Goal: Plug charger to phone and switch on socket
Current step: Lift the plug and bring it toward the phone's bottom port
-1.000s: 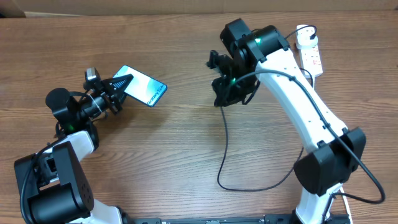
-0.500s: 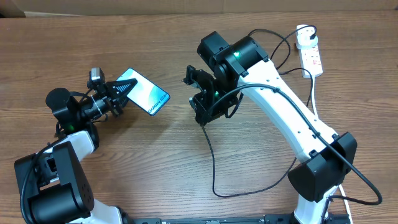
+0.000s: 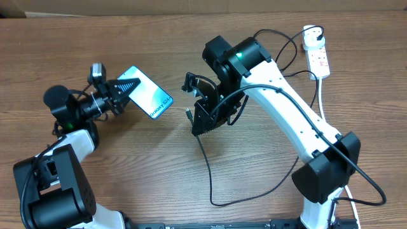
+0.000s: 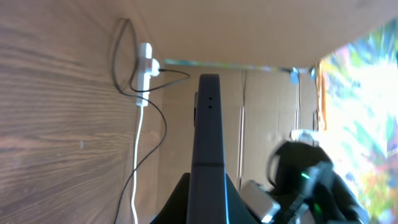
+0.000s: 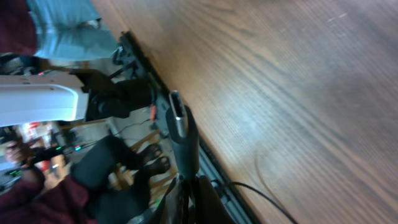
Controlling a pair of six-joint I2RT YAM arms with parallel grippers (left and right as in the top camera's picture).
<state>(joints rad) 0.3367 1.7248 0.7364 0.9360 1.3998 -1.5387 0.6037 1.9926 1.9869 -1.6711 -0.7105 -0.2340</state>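
Overhead: the phone (image 3: 150,97) lay slanted, its lit screen facing up.
Left pincer (image 3: 126,88): pinched the phone's left end.
Right pincer (image 3: 196,119): just right of the phone, pinched the charger (image 3: 206,166) near its connector tip.
Socket (image 3: 318,56): far right of the phone, on the surface (image 3: 127,172), with the charger's white plug on it.

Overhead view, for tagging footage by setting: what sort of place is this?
Probably a robotics lab bench: a wood-grain table, cardboard panels behind it, and a power strip at its far edge.
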